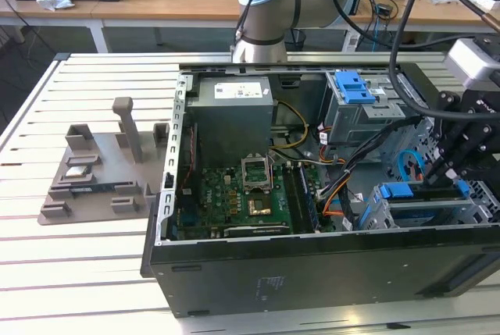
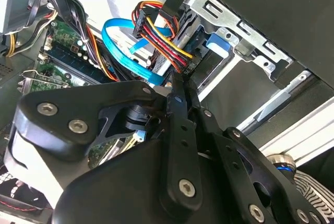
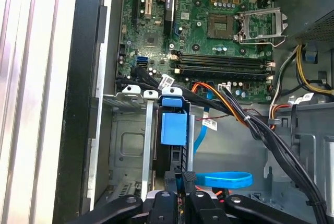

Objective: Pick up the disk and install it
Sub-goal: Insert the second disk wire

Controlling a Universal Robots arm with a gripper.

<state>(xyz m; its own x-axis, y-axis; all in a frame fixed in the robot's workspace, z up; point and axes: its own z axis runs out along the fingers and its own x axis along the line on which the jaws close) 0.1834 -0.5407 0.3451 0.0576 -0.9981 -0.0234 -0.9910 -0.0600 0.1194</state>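
The open computer case point(image 1: 312, 194) lies on the slatted counter point(image 1: 78, 272), with the arm reaching into its drive cage point(image 1: 422, 206) at the exterior view's right. The disk point(image 3: 169, 140) stands edge-up in a cage slot, blue carrier uppermost, and the pincer point(image 3: 182, 182) is closed on its near edge. I judge this the install step, calling for a straight push to seat it.
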